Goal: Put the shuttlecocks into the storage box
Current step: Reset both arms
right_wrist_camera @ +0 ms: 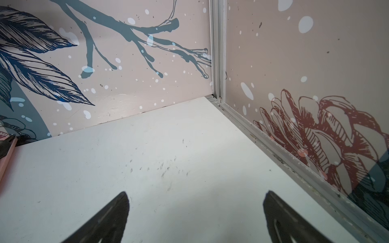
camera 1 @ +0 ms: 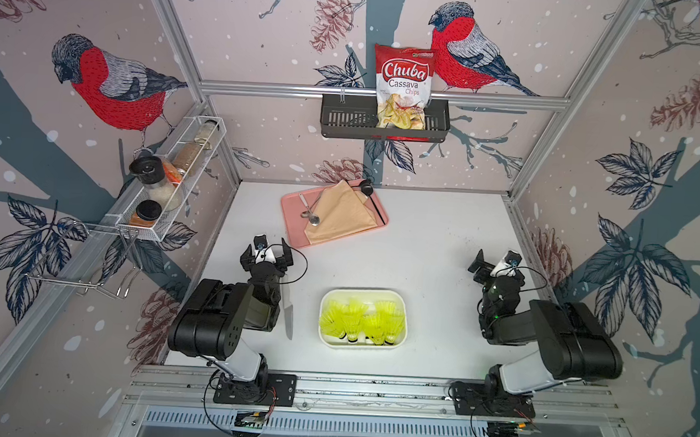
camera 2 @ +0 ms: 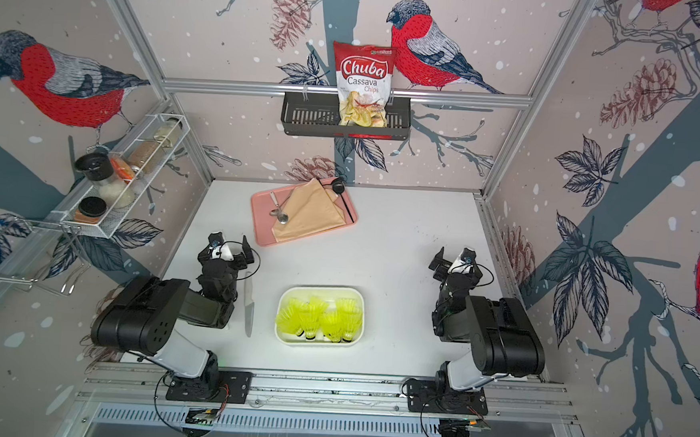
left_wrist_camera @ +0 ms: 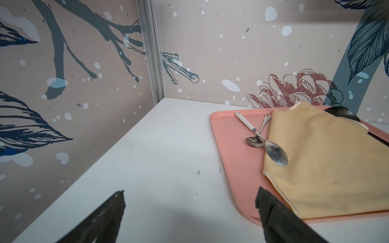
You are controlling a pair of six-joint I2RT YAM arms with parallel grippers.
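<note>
Neon-yellow shuttlecocks [camera 1: 361,320], white storage box [camera 1: 402,339], pink tray [camera 1: 295,203]

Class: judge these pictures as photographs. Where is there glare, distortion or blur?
In both top views the shuttlecocks glow so bright their skirts merge, and the upright frame posts splay outward, a wide-lens effect; in the left wrist view the left gripper is soft while the spoons stay sharp; in the right wrist view the right gripper blurs likewise.

The shuttlecocks [camera 1: 361,318] overlap in the storage box [camera 1: 364,292], too tangled to count. The cloth [camera 1: 336,216] hides part of the black ladle [camera 1: 366,186], and the pink tray [right_wrist_camera: 5,164] is cut off in the right wrist view.
</note>
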